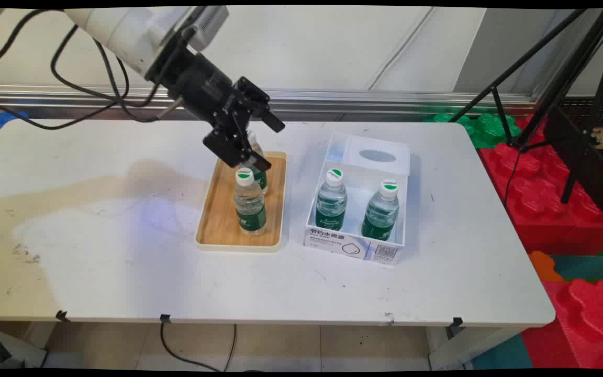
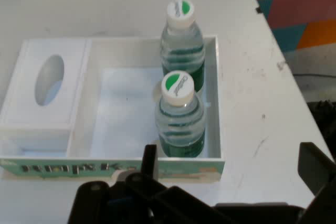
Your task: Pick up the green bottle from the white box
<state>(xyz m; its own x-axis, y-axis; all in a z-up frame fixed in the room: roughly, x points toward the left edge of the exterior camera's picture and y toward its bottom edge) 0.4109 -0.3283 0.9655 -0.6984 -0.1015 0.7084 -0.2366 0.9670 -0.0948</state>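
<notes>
Back bottle (image 1: pixel 260 180) is stood on the tray (image 1: pixel 216 222) right under the fingers, and it's half hidden by the lower finger in the main view. It isn't gripped as far as can be seen, though whether the lower finger is touching it can't be made out. The gripper (image 1: pixel 274 147) is held tilted above the tray's far end with the fingers spread apart, and nothing is seen between them in the hand view.

A front bottle (image 1: pixel 249 201) is stood on the same tray, just below the lower finger and close to the back one. Both are upright, with white caps and green labels.

Out past the fingertips, beside the tray but not touching it, a white box (image 1: pixel 354 248) is set on the table (image 1: pixel 123 272). Two more bottles are stood upright in its open part, a left one (image 1: pixel 331 201) and a right one (image 1: pixel 380 209). The closed end of the box is topped with a lid (image 1: pixel 377 155) that's got an oval hole cut in it.
</notes>
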